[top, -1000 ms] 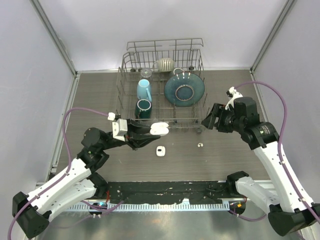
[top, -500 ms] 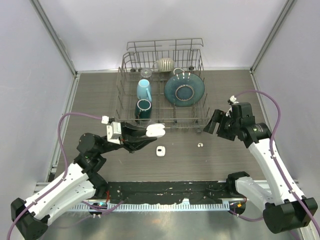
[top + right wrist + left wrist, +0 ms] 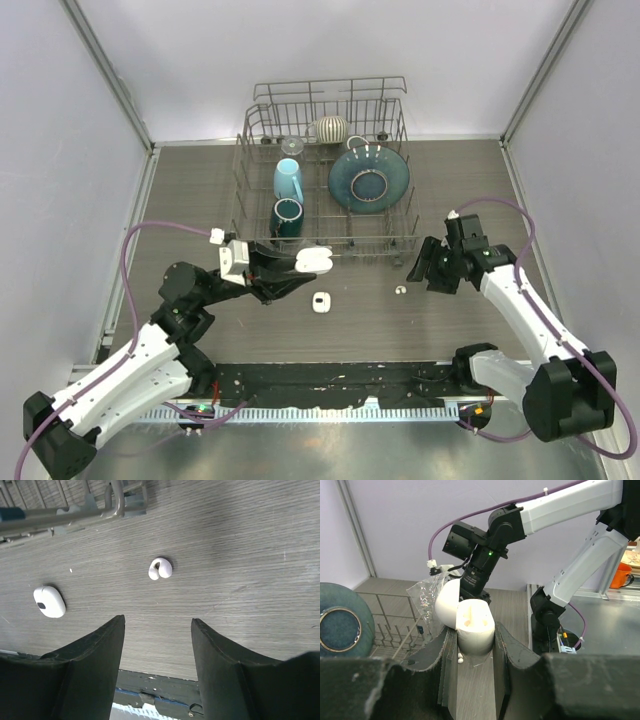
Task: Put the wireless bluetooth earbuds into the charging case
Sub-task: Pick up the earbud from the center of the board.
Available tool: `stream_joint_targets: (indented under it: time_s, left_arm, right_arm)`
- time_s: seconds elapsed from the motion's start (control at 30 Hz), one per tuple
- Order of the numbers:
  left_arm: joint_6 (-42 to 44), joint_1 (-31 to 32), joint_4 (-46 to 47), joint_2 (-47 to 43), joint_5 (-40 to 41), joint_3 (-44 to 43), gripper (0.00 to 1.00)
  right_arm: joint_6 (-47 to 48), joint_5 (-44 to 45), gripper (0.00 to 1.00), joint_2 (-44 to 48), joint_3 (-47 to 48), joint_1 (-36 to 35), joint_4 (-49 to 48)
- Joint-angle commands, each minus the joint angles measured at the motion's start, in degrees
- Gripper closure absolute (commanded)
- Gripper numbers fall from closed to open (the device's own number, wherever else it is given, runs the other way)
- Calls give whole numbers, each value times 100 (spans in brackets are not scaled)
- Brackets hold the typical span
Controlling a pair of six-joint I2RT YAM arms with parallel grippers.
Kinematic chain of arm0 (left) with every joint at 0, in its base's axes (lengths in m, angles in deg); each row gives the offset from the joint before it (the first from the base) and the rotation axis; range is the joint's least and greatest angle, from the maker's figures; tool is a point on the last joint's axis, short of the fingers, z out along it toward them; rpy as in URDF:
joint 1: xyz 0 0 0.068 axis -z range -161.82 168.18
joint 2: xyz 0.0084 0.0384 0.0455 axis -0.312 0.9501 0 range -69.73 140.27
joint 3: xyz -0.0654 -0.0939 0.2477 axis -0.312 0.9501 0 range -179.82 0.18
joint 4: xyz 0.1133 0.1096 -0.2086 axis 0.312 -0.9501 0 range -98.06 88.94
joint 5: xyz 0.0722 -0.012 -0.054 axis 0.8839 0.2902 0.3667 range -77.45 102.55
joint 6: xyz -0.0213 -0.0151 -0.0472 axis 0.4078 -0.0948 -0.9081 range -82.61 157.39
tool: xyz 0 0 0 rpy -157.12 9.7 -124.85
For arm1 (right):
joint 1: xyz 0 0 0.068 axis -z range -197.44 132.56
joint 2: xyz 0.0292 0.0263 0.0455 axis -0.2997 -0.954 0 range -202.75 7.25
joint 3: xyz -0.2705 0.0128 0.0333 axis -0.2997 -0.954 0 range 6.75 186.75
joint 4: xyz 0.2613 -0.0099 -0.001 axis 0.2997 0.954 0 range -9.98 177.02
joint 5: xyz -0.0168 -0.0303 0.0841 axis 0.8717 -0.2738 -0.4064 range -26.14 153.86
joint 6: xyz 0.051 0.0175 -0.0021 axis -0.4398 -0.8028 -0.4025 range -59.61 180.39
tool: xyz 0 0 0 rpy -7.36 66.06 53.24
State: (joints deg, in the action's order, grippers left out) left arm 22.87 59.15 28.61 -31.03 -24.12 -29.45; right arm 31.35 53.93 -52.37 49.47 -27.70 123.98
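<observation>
Just in front of the dish rack's (image 3: 340, 240) near rail, the left tool (image 3: 475, 645) is clenched on the charging case (image 3: 472, 625), its lid swung open. Off the rack's near right corner, one earbud (image 3: 160, 568) lies on the table (image 3: 480, 200) under the right tool (image 3: 157, 624), whose jaws are released and empty. I'd have it drop straight down, straddle the bud squarely and pinch gently, since something so small and glossy could squirt away.

Earbud (image 3: 400, 290) tiny, undetailed from above — blue plate (image 3: 350, 605) cropped in left-wrist view.
</observation>
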Motion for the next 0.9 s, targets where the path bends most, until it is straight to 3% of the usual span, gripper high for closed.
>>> stream_joint_targets:
  time_s: [0.0, 0.4, 0.87]
  left_arm:
    - [64, 16, 267, -11, 28, -184, 100]
    - [46, 16, 268, 103, -7, -272, 100]
    - [125, 16, 39, -11, 107, -219, 100]
  right_arm:
    - [-330, 36, 41, -208, 106, 24, -537]
    - [-401, 140, 53, -1131, -326, 24, -1619]
    - [-621, -114, 57, -1834, -519, 24, -2138]
